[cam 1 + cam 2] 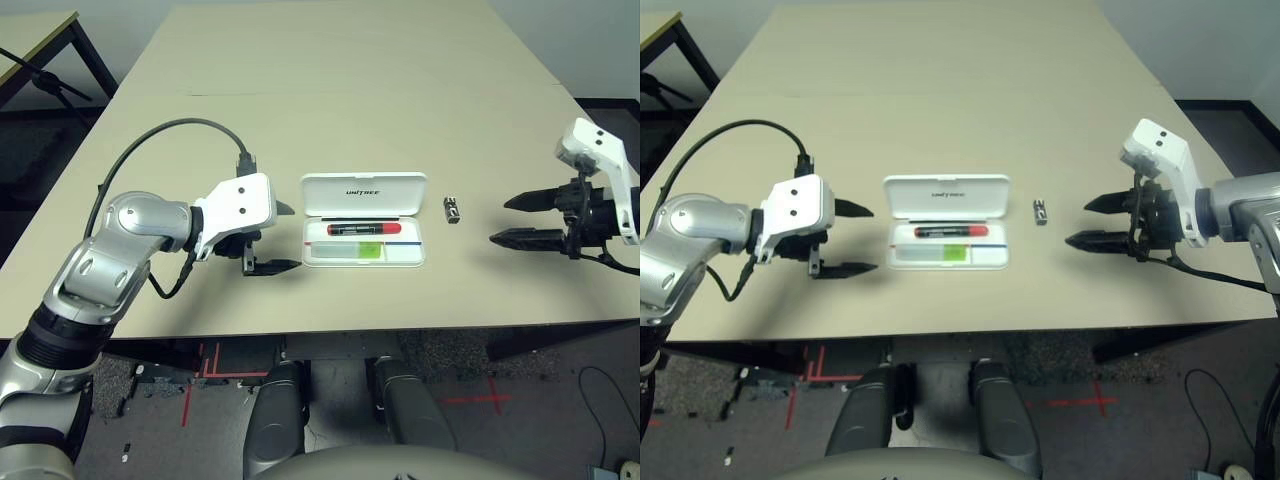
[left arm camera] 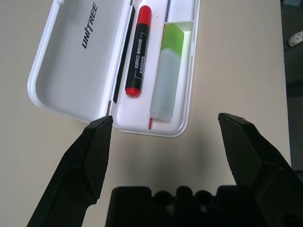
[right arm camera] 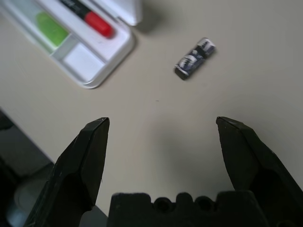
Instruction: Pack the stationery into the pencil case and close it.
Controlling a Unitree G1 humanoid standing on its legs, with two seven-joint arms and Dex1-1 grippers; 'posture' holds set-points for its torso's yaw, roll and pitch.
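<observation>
Left end effector: jaws spread wide, holding nothing, poised above the tabletop just beside the short end of the pencil case on the robot's left, pointing toward it.
Left fingers: black, tapered, well apart from each other; the near corner of the case lies beyond one tip in the left wrist view.
Right end effector: jaws spread wide and empty, held above the tabletop on the robot's right, pointing toward the middle, well apart from the case.
Right fingers: black, set far apart, with bare tabletop between them.
Tabletop: beige and plain, its front edge nearest the robot.
Pencil case: white, rounded corners, lying open between the two end effectors; the tray is on the near side and the lid, printed "UNITREE", stands raised on the far side.
Highlighter: light green with a pale end, lying in the tray along its near side, parallel to the marker.
Red marker: black and red, lying lengthwise in the tray just behind the highlighter, close to the hinge.
Small black-and-silver piece: lying on the bare tabletop outside the case, just beside its short end on the robot's right, between the case and the right end effector.
</observation>
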